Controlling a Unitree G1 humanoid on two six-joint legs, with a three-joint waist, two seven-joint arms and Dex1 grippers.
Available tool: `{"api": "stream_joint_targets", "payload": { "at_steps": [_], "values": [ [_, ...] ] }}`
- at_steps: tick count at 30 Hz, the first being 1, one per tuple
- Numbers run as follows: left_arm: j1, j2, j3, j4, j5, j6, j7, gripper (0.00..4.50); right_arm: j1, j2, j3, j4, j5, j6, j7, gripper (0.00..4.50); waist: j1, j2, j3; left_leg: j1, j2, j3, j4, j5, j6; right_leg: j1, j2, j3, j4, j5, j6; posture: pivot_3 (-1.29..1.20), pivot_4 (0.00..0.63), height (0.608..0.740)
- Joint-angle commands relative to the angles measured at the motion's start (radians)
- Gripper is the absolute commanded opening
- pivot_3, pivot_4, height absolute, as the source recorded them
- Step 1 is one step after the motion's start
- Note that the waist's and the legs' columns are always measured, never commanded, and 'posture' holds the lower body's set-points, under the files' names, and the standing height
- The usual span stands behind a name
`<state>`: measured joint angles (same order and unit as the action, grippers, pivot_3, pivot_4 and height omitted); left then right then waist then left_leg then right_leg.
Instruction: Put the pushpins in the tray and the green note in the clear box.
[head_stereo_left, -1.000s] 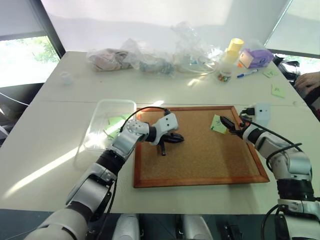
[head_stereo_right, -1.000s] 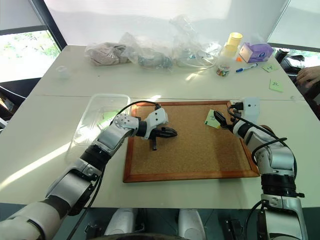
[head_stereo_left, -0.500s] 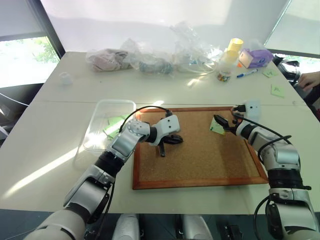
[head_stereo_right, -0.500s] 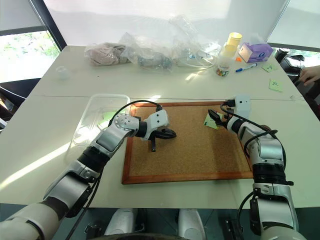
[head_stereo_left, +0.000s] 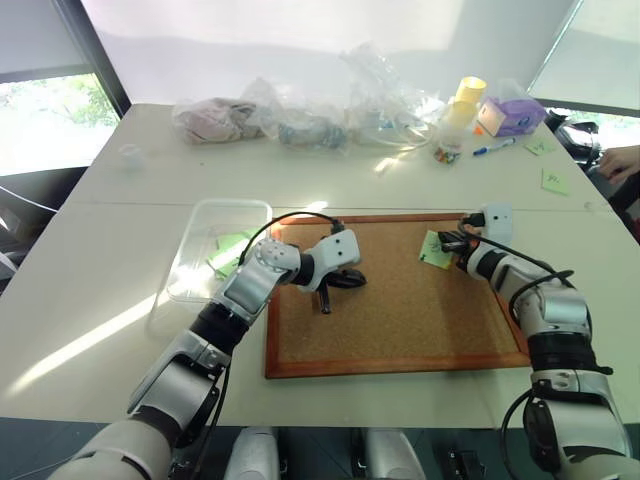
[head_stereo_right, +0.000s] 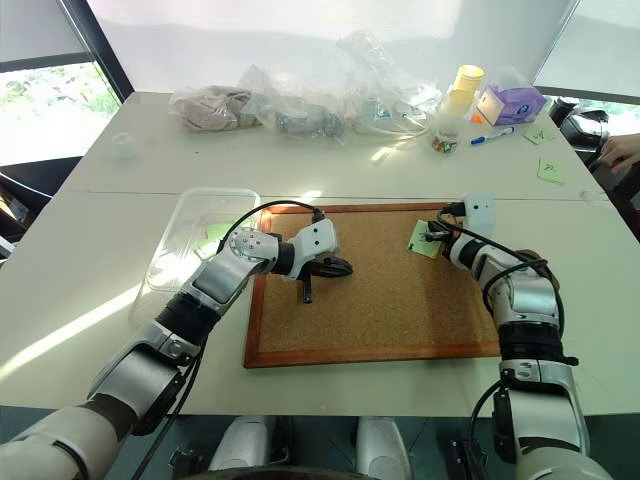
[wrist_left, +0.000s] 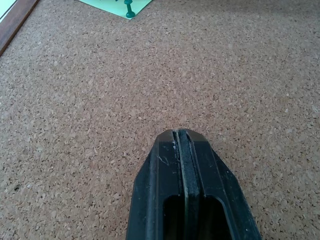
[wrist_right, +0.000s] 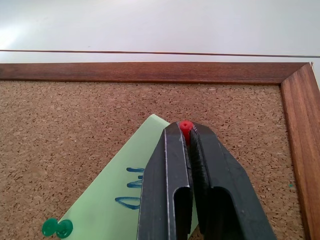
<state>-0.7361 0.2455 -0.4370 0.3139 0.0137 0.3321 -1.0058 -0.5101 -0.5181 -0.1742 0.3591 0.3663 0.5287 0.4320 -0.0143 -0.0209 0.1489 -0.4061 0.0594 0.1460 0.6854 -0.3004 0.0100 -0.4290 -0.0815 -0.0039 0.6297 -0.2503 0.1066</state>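
Observation:
The green note (head_stereo_left: 434, 251) lies on the corkboard (head_stereo_left: 400, 320) near its far right corner, with a blue squiggle on it. A red pushpin (wrist_right: 186, 125) stands in the note's far edge, and my right gripper (wrist_right: 186, 131) is shut on its head. A green pushpin (wrist_right: 56, 228) sits in the note's other corner. My left gripper (head_stereo_left: 358, 279) is shut on nothing and points right, low over the bare cork at the board's left middle. The clear box (head_stereo_left: 232, 203) stands left of the board with green paper inside. The tray is out of view.
Wrinkly plastic bags (head_stereo_left: 300, 120) line the table's far side. A yellow cup (head_stereo_left: 468, 95), a purple box (head_stereo_left: 512, 115) and a marker pen (head_stereo_left: 494, 147) are at the far right. Loose green notes (head_stereo_left: 555, 181) lie there, near a person's hand (head_stereo_left: 625, 160).
My right gripper has crept up to the note's far edge and closed from wide open onto the red pushpin. The left arm has stayed put.

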Motion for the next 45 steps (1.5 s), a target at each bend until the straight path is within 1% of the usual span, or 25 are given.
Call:
{"api": "stream_joint_targets", "payload": {
  "at_steps": [1,5,8,21,29,33,36,40,42,45],
  "values": [
    [0.007,0.003,-0.027,0.022,0.033,0.023,0.006,0.00,-0.010,0.001,-0.037,-0.024,-0.012,-0.060,-0.006,0.02,0.000,0.000,0.000,0.000,0.000,0.000,0.000,0.000,0.000,0.000,0.000,0.000,0.000,0.000,0.000,0.00,0.150,0.737],
    [-0.006,-0.013,-0.022,0.033,0.028,0.115,0.020,0.00,0.017,0.000,-0.032,-0.047,-0.034,-0.137,0.006,0.02,0.002,0.001,0.000,0.000,0.000,0.000,0.000,0.000,0.000,0.000,0.000,0.000,0.000,0.000,0.000,0.00,0.150,0.737],
    [-0.007,-0.020,-0.017,0.032,0.020,0.145,0.018,0.00,0.034,0.006,-0.037,-0.069,-0.039,-0.173,0.004,0.02,0.003,0.001,-0.001,0.000,0.000,0.000,0.000,0.001,-0.001,0.001,0.000,0.000,0.000,0.000,0.000,0.00,0.150,0.737],
    [-0.003,-0.016,-0.040,0.024,0.026,0.146,0.002,0.00,0.058,0.012,-0.049,-0.063,-0.057,-0.246,-0.017,0.02,0.001,0.002,-0.001,0.002,0.000,-0.001,0.000,0.001,-0.001,0.002,0.000,0.000,0.000,0.000,0.000,0.00,0.150,0.737],
    [-0.001,-0.018,-0.045,0.022,0.026,0.147,0.000,0.00,0.032,0.016,-0.098,-0.035,-0.055,-0.321,-0.062,0.02,0.002,0.002,-0.001,0.002,0.000,-0.001,0.000,0.001,-0.001,0.002,0.000,0.000,0.000,0.000,0.000,0.00,0.150,0.737],
    [0.003,-0.017,-0.045,0.014,0.027,0.142,0.002,0.00,0.128,-0.014,-0.220,-0.156,-0.010,-0.271,-0.127,0.02,0.006,0.002,-0.001,0.001,-0.001,-0.002,0.000,0.001,-0.001,0.002,0.000,0.000,0.000,0.000,0.000,0.00,0.150,0.737],
    [0.003,-0.015,-0.046,0.011,0.031,0.122,0.006,0.00,0.275,-0.042,-0.316,-0.259,0.012,-0.199,-0.151,0.02,0.011,0.002,-0.001,0.000,-0.001,-0.005,0.000,0.001,-0.002,0.003,0.000,0.000,0.000,-0.001,0.001,0.00,0.150,0.737],
    [-0.005,-0.021,-0.045,0.025,0.030,0.111,0.014,0.00,0.366,-0.046,-0.369,-0.320,0.037,-0.137,-0.166,0.02,0.000,0.006,-0.003,0.000,-0.002,-0.006,0.000,-0.001,0.002,0.003,0.000,0.000,0.000,-0.001,0.001,0.00,0.150,0.737],
    [-0.009,-0.027,-0.044,0.034,0.029,0.107,0.017,0.00,0.410,-0.051,-0.374,-0.332,0.036,-0.115,-0.150,0.02,-0.001,0.009,-0.005,0.002,-0.002,-0.006,0.000,-0.001,0.002,0.005,0.000,0.000,0.000,-0.002,0.000,0.00,0.150,0.737],
    [-0.011,-0.032,-0.044,0.041,0.030,0.100,0.015,0.00,0.438,-0.042,-0.373,-0.340,0.042,-0.083,-0.145,0.02,0.000,0.010,-0.006,0.004,-0.003,-0.008,0.000,-0.001,0.002,0.007,0.000,0.000,0.000,-0.003,-0.003,0.00,0.150,0.737]
  ]
}}
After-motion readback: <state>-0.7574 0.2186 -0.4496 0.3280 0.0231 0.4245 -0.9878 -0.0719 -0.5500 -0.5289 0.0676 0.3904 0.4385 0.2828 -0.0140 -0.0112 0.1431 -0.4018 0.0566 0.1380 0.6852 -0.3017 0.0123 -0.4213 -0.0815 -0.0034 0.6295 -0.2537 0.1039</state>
